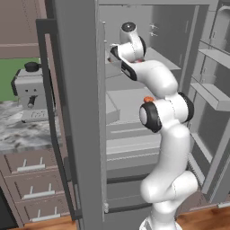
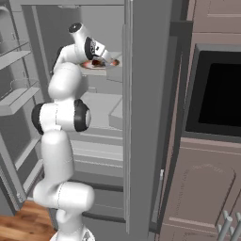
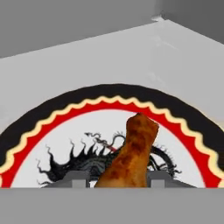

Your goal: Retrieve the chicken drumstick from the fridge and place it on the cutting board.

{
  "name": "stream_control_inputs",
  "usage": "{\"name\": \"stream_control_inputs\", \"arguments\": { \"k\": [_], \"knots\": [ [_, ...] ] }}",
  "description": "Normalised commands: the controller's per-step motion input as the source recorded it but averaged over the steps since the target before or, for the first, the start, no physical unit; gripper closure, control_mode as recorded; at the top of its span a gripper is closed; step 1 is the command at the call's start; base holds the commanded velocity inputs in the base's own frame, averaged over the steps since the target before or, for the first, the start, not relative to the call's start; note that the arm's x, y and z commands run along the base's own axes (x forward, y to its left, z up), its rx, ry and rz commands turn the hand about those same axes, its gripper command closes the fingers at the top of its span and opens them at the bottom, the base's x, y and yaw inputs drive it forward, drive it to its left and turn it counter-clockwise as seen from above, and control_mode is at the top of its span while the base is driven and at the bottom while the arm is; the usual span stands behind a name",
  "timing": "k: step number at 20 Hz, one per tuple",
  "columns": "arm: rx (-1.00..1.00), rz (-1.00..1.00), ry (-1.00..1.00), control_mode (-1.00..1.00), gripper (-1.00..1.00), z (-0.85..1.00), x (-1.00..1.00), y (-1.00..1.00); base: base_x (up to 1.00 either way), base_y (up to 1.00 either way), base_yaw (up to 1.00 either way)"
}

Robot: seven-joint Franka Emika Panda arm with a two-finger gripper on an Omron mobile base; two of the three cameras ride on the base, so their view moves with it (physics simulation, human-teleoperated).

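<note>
Fridge (image 1: 85,112) interior, door open — drumstick (image 3: 131,153) lying on a patterned plate (image 3: 52,131) on a shelf; jaws flank it, grip not discernible.

Two base views flanking the arm (image 1: 161,117), both facing the open fridge (image 1: 81,112), hand view close above a plate (image 3: 52,144)

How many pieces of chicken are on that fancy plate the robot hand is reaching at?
1. A single chicken drumstick lies on the plate with the dragon pattern, right between the gripper's fingertips. The plate's near part is out of sight, so more could be hidden.
</note>
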Motion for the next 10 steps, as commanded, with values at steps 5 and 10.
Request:
{"name": "stream_control_inputs", "arguments": {
  "k": [5, 10],
  "knots": [
    [0.0, 0.0, -0.45, -1.0, 1.0, 0.04, -0.18, -0.05, 0.0, 0.0, 0.0],
    [0.02, 0.0, -0.51, -1.0, 1.0, 0.14, -0.49, -0.2, 0.0, 0.0, 0.0]
  ]
}}
